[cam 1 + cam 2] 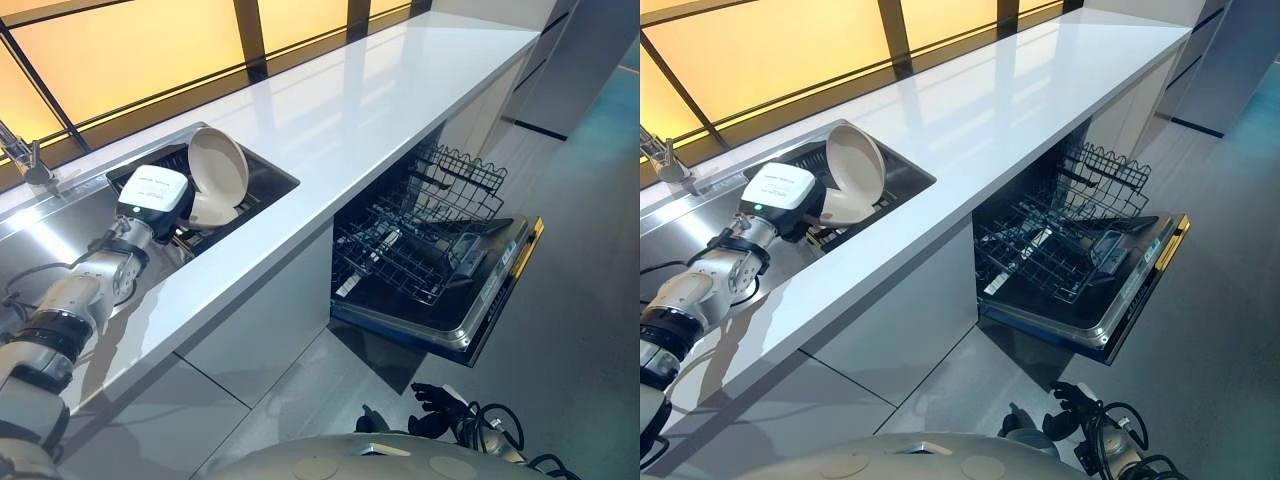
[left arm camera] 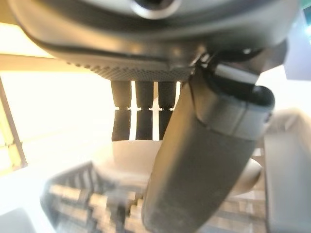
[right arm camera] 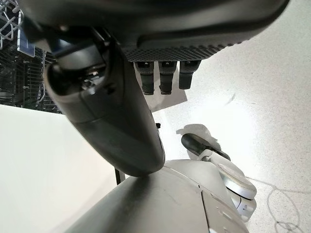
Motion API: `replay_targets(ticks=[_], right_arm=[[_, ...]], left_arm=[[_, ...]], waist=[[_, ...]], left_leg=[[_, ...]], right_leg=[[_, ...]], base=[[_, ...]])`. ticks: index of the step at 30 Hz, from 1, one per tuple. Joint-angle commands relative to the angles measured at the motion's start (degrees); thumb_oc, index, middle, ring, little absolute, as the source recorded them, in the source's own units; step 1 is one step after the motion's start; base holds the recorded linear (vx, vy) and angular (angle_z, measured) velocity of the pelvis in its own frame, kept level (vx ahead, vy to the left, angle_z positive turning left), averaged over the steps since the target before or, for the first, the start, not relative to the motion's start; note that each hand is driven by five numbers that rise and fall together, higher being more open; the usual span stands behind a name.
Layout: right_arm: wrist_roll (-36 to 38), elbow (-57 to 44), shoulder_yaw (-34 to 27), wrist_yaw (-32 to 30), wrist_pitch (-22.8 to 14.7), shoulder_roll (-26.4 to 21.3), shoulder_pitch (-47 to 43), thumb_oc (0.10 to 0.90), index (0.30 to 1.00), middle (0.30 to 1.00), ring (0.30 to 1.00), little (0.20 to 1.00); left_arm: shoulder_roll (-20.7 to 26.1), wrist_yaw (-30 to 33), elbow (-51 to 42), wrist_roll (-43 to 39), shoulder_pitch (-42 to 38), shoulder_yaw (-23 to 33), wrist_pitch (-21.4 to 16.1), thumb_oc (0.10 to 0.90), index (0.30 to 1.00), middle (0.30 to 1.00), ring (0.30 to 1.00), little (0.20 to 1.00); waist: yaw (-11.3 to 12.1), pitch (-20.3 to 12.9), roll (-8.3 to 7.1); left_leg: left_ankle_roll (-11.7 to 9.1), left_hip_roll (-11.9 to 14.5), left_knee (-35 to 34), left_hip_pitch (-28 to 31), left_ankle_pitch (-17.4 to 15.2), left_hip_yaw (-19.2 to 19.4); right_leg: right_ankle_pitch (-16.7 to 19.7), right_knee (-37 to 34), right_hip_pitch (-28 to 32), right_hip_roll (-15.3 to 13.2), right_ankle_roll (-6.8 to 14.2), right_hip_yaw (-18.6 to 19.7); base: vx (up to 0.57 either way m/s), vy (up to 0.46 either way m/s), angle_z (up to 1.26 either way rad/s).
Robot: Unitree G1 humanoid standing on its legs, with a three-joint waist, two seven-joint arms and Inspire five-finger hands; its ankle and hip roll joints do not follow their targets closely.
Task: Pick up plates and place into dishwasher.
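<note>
Plate leans on edge in sink rack, by tabletop. Left hand at its rim, fingers straight, nothing gripped yet. Prob. ceramic: stiff, smooth, slippery, breakable; pinch rim. Right hand low, relaxed, empty. Dishwasher open.

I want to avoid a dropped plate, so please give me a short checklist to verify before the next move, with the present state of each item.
1. Left robot hand reaches the plate in the sink: ok, it is at the plate's lower edge.
2. Grip on the plate is firm: cannot tell; the left wrist view shows fingers extended behind the plate's rim, but contact is unclear.
3. Plate is free to lift: ok, it stands tilted on its edge in the sink's dark rack.
4. Dishwasher door is open: ok.
5. Lower rack is pulled out with free slots: ok.
6. Right robot hand is out of the way: ok, it hangs low above the floor, holding nothing.
</note>
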Motion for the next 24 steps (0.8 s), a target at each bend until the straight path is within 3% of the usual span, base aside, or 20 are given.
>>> replay_targets(ticks=[1, 15, 24], right_arm=[[0.26, -2.15, 2.25, 0.22, -1.21, -0.36, -0.73, 0.8, 0.9, 0.9, 0.9, 0.9], [0.18, -3.76, 1.86, 0.44, -0.23, -0.23, -0.1, 0.8, 0.9, 0.9, 0.9, 0.9], [1.24, -6.79, 1.81, 0.09, 0.48, -0.59, 0.51, 0.8, 0.9, 0.9, 0.9, 0.9]], left_arm=[[5.35, 2.6, -1.66, -3.43, -13.08, 6.65, 0.82, 0.116, 0.314, 0.314, 0.314, 0.216], [6.89, 0.25, -5.69, -5.73, -8.47, 11.96, 0.92, 0.21, 0.394, 0.394, 0.394, 0.31], [7.55, 6.15, -6.92, -12.89, -7.26, 15.64, -1.07, 0.196, 0.382, 0.382, 0.382, 0.296]], waist=[[-1.09, -1.39, 2.22], [0.15, -1.52, 1.92], [0.29, -1.61, 1.59]], left_leg=[[4.55, -6.64, 1.2, -2.29, -6.16, -2.69], [4.3, -6.66, 1.11, -2.59, -5.9, -3.42], [4.09, -6.38, 1.01, -2.48, -5.75, -3.15]], right_leg=[[-6.71, 3.48, 0.9, 1.4, 3.42, -1.01], [-6.39, 2.65, 1.19, 1.26, 3.44, -1.96], [-6.34, 2.23, 1.5, 1.4, 3.21, -2.24]], base=[[-0.03, -0.013, 0.03], [-0.02, -0.006, 0.04], [0.0, 0.0, 0.0]])
